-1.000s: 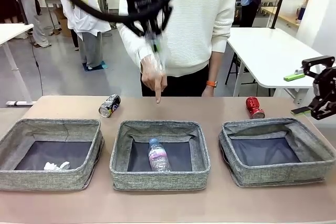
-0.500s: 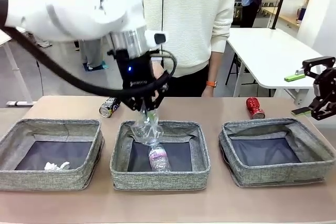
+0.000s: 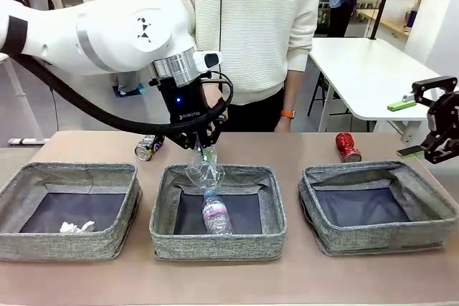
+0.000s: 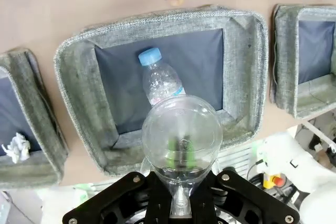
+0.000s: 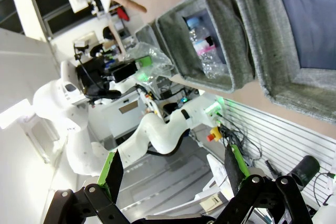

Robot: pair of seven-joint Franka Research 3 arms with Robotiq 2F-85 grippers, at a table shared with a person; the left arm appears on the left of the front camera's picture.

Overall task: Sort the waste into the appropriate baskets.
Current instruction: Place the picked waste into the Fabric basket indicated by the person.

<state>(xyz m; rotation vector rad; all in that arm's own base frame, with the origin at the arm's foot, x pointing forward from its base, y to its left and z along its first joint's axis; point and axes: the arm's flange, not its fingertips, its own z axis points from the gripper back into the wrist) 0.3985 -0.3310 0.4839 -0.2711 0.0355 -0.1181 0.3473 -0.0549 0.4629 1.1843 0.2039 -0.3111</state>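
Left hand point(image 3: 203, 150) is pinching the clear plastic cup point(image 3: 203, 171), and the cup hangs straight below the hand, over the middle basket point(image 3: 215, 245). Beneath the cup, down in that basket, lies the bottle point(image 3: 215, 213). Right hand point(image 3: 407, 128) is spread wide and empty, with the red can point(image 3: 348, 147) near it on the counter point(image 3: 287, 277).

Three baskets sit in a row across the lower frame. The paper ball point(image 3: 77, 226) lies in the left basket point(image 3: 68, 246), at its near side. The bottle point(image 3: 215, 213) lies in the middle basket point(image 3: 215, 246), with the plastic cup point(image 3: 203, 171) above it. Farther back on the table point(image 3: 287, 150), the left-hand can point(image 3: 148, 145) lies behind the gap between those two baskets. The right-hand can point(image 3: 348, 147) lies behind the right basket point(image 3: 380, 239).
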